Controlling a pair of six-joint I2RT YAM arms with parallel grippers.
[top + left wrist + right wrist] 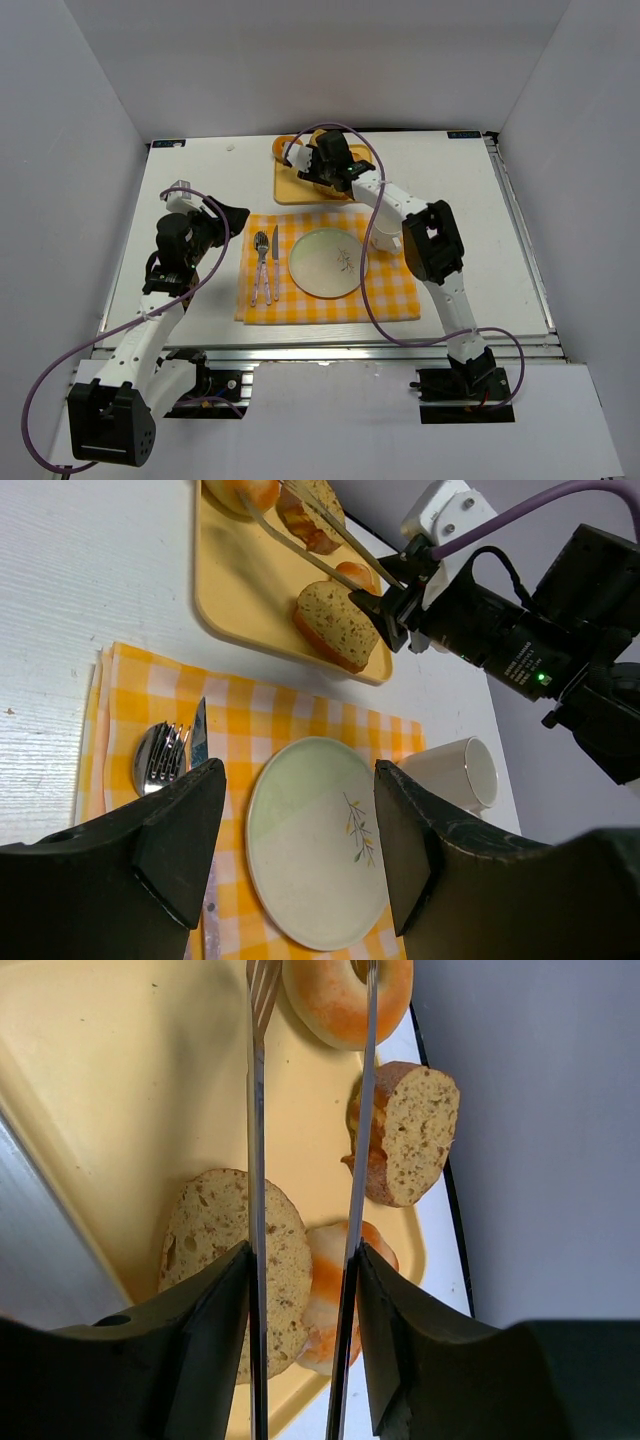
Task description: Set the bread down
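The bread (340, 1000), a golden-brown ring, lies at the far end of the yellow tray (120, 1090); it also shows in the top view (289, 150) and the left wrist view (240, 490). My right gripper (303, 1250) is shut on metal tongs (255, 1110) above the tray. The tongs' arms are apart; one runs just beside the bread, the other crosses over it. My left gripper (300, 850) is open and empty, hovering left of the pale green plate (327, 262), which also shows in the left wrist view (315, 840).
Two brown-crusted bread slices (225, 1260) (405, 1130) and a pale roll (340, 1290) lie on the tray. The plate sits on a yellow checked placemat (390, 290) with a fork, spoon and knife (263, 265) to its left. A white mug (455, 770) stands right of the plate.
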